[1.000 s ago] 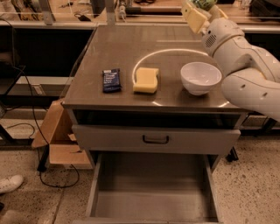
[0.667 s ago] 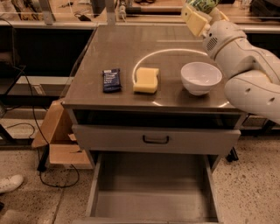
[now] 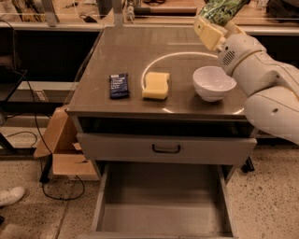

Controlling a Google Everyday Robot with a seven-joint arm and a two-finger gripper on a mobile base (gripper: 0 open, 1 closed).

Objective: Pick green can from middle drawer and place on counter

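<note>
The middle drawer (image 3: 161, 207) of a grey metal cabinet stands pulled wide open nearest the camera, its flat floor bare between low side walls. Above it sits a closed drawer front (image 3: 117, 147) with a dark handle (image 3: 166, 149). To the left, on the speckled floor, a cardboard box (image 3: 60, 144) leans by the cabinet with dark cables trailing past it, and a white shoe (image 3: 10, 195) shows at the frame's edge. On the table (image 3: 140, 51), a dark blue snack packet (image 3: 119, 85) lies at the left, a yellow sponge (image 3: 156, 85) just beside it near the middle, and a white bowl (image 3: 214, 82) to the right, all three apart from one another. A bright thin ring of light (image 3: 161, 60) curves across the surface around the sponge and bowl. Beyond the bowl, the robot's white arm (image 3: 266, 79) reaches in from the right, lifting the gripper (image 3: 223, 19) above the table's far right part. Its pale yellow fingers (image 3: 209, 32) are closed around the green can (image 3: 222, 9), which is held tilted in the air, clear of the surface, its upper end cut off by the top of the frame.
</note>
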